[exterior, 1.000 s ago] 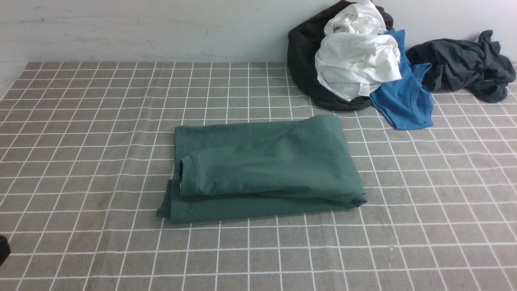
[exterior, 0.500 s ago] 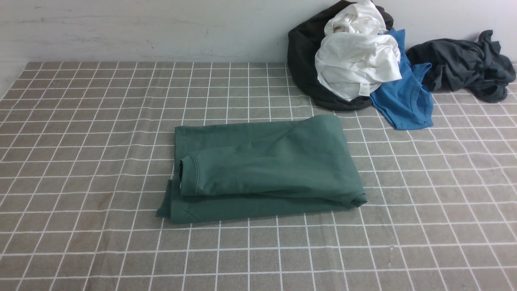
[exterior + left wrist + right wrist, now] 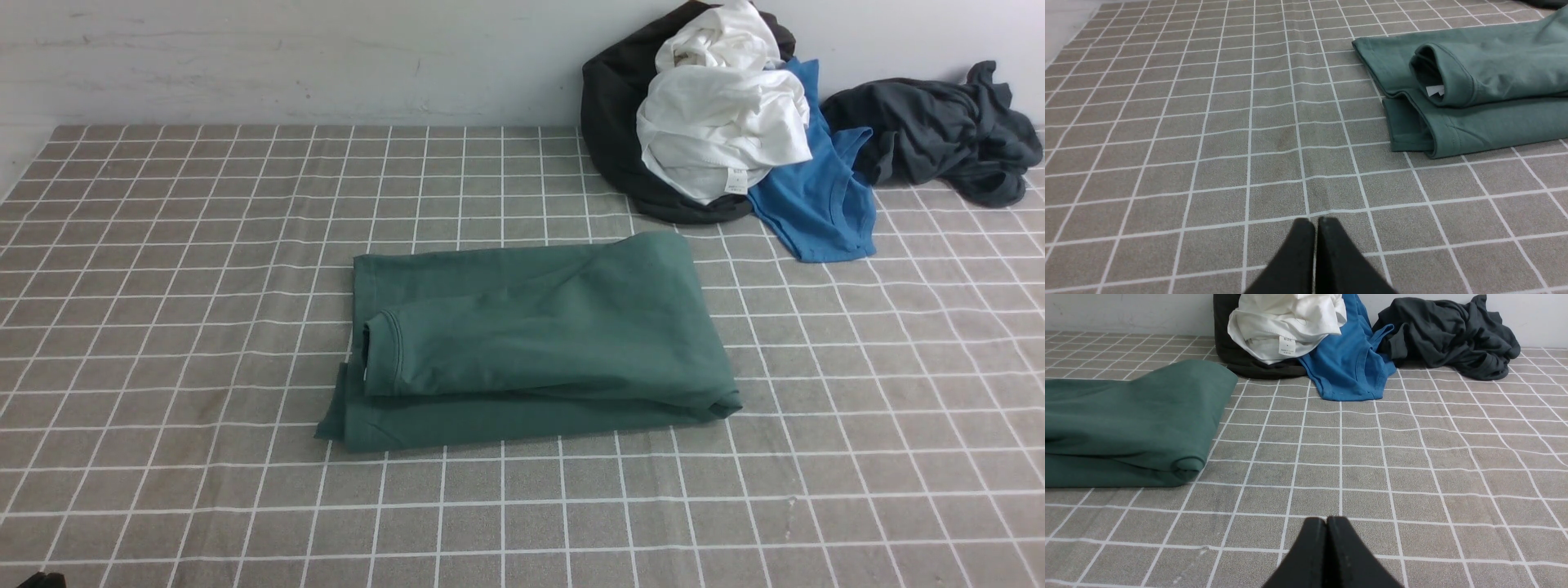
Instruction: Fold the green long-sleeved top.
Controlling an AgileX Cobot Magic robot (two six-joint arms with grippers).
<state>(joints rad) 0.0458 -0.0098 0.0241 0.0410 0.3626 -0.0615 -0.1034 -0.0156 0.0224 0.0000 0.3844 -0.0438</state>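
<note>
Just one green long-sleeved top point(image 3: 531, 339), folded.

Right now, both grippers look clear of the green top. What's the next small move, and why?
Probably none on the cloth: keep both arms parked. The green long-sleeved top already lies as a compact folded rectangle on the checked tablecloth, neck tag tucked in at one end. The left gripper and right gripper are shut, empty and off the fabric. Another grab risks undoing the fold.
</note>
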